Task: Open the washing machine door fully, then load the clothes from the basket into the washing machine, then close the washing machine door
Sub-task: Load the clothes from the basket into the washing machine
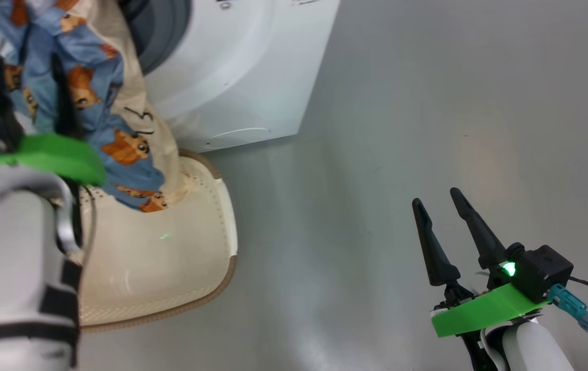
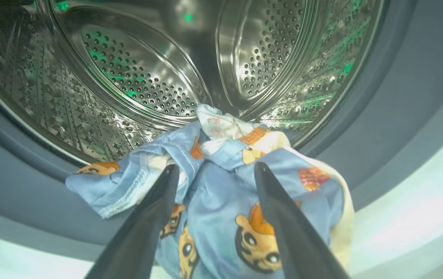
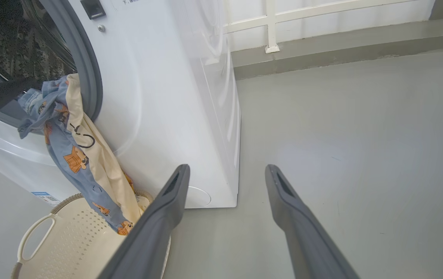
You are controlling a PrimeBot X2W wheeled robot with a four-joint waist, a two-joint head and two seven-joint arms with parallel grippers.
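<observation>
The right gripper (image 1: 435,196) hangs over the bare grey floor (image 1: 402,103). Its two dark fingers are spread and there is nothing in them. The left gripper (image 2: 217,166) is up at the mouth of the washing machine (image 1: 242,67). Its fingers are wide apart too and are not pinching anything. The clothes (image 2: 217,201) lie bunched right at its tips.

I think this is the loading step. The clothes are soft and floppy, light blue with little orange cartoon animals and a cream side. They hang over the grey rubber ring (image 3: 85,66), with the top end in the drum and the bottom end dangling into the basket (image 1: 170,268). The basket is cream plastic with tiny holes and a brown rim.

Next, I think, the hanging part must be grabbed and pushed deep inside, or the door could trap it. Farthest in is the shiny steel drum (image 2: 140,77), round and dotted with holes.
</observation>
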